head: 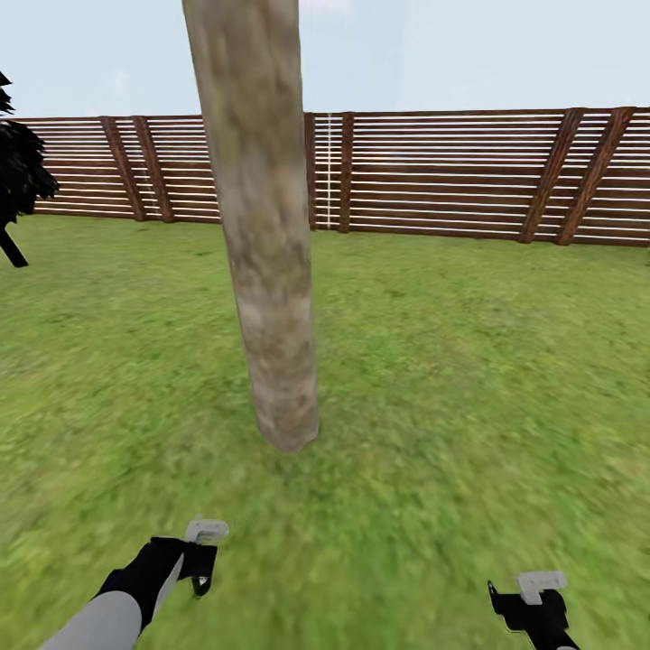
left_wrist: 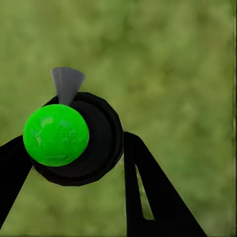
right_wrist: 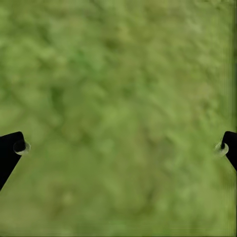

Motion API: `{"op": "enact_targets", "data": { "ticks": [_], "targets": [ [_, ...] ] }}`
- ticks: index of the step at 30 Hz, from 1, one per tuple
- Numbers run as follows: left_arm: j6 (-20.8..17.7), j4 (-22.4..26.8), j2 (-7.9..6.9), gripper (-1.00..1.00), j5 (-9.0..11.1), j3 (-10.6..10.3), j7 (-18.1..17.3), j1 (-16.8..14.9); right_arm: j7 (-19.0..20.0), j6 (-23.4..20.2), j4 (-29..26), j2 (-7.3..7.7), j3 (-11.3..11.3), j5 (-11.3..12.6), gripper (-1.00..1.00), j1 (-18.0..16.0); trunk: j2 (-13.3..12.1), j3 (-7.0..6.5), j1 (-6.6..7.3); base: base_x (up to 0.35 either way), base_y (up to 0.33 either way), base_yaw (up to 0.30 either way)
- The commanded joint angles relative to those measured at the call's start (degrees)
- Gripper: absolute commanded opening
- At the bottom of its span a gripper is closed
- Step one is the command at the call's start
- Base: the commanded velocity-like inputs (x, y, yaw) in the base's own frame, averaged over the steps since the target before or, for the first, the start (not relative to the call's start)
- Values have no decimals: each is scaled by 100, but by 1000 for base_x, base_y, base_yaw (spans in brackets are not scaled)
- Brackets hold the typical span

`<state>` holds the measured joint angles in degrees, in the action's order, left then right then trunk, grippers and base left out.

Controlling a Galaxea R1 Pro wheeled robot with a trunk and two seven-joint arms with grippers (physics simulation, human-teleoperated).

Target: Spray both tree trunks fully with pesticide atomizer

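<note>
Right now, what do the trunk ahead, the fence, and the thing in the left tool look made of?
Tree trunk: matte bark, pale grey-brown with tan blotches. Fence: brown wood, going by its horizontal slats and slanted braces. Atomizer in the left tool: likely smooth plastic, with a dark rounded body and a bright green ball.

black conifer (head: 20, 176) at lawn's left edge, pale sky (head: 451, 54)

Left arm (head: 108, 614) reaches forward low at the head view's lower left, black wrist, grey forearm. Left gripper (left_wrist: 74, 158) is closed around a dark round bottle (left_wrist: 96, 143) with a green ball on it, fingers (left_wrist: 148, 192) pressed on both sides. Right gripper (right_wrist: 118, 148) hangs low at lower right, jaws spread wide, nothing between them.
</note>
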<state>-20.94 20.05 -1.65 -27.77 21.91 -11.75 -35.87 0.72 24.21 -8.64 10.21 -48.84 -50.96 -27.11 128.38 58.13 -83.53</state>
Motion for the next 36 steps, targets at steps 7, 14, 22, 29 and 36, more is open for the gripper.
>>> {"op": "enact_targets", "data": {
  "ticks": [7, 14, 22, 29, 36],
  "targets": [
    [-430, 42, 150, -100, -91, 33, -32, -164, 16, 22, 9, -1, -45, -46, 100, -5, 2, 5, -1, 242, -231, 0],
    [-453, 43, 165, -100, -97, 33, -30, -166, 8, 22, 11, -10, -38, -52, 100, -5, 2, 5, -1, 278, -208, 0],
    [-1131, 74, 559, -100, -82, -27, -30, -1042, 7, 22, 12, -10, -38, -46, 100, -5, 2, 5, -1, 37, -18, 0],
    [-1229, 129, 64, -100, -64, 0, -88, -1164, -11, 134, 28, -84, -35, -66, 100, 63, 2, 5, -1, 0, 0, 0],
    [-1369, 274, -4, -100, -88, -37, -112, -1307, 7, 942, 38, -421, -32, -88, 100, 337, 2, 5, -1, 0, 0, 0]
  ]
}}
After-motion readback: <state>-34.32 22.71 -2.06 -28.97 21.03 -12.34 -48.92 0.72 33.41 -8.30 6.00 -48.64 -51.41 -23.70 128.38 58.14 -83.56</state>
